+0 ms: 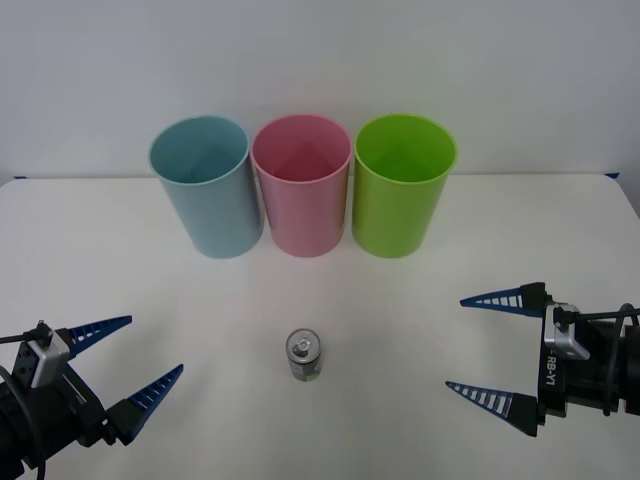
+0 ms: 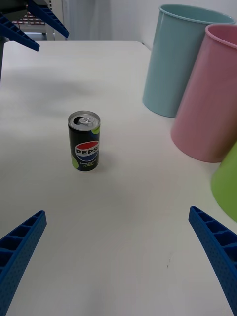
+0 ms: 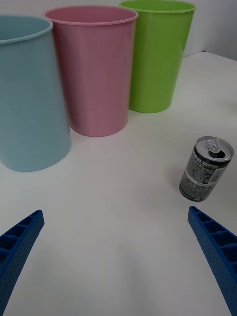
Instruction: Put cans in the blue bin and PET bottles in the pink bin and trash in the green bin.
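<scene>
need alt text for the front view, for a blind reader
A small dark drink can stands upright on a white table, in front of three tall plastic bins in a row: light blue bin, pink bin, lime-green bin. The left tool and right tool wait open at either side.

A white table [image 1: 120, 260] is seen spreading across the whole foreground, its surface matt and smooth, with rounded corners at the far edge. Soft, blurred shadows are cast on it, so the lighting is taken to be diffuse and from above. Behind the table a plain pale wall [image 1: 320, 60] is shown, unmarked and evenly lit, meeting the far edge of the tabletop. In the right wrist view, beyond the table's far corner, a strip of the room [image 2: 47, 17] is glimpsed; what may be a shelf or rack with small items is made out there, though it is too indistinct to be identified.
</scene>
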Controlling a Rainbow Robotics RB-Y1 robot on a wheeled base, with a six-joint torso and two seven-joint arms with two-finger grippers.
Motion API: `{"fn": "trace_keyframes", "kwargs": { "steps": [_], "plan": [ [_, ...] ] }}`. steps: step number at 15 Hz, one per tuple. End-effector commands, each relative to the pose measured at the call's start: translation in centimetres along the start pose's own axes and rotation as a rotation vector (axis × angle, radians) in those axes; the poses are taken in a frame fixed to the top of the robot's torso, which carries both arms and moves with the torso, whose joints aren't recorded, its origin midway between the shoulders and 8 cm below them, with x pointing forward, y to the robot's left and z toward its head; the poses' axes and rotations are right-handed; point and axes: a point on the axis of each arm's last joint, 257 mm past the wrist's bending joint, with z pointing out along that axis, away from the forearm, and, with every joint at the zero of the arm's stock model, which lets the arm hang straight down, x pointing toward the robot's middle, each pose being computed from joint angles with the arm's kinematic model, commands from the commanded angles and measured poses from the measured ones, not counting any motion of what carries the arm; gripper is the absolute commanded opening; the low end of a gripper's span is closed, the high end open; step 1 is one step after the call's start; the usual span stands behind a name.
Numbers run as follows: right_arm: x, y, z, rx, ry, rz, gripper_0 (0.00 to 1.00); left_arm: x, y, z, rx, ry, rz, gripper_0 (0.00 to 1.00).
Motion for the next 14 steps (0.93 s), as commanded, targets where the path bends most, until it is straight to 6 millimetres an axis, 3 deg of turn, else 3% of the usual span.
{"fn": "trace_keyframes", "kwargs": {
  "steps": [1, 14],
  "plan": [
    [0.0, 0.0, 0.0, 0.0, 0.0, 0.0, 1.0, 0.0, 0.0, 0.0, 0.0, 0.0, 0.0, 1.0],
    [0.0, 0.0, 0.0, 0.0, 0.0, 0.0, 1.0, 0.0, 0.0, 0.0, 0.0, 0.0, 0.0, 1.0]
  ]
}}
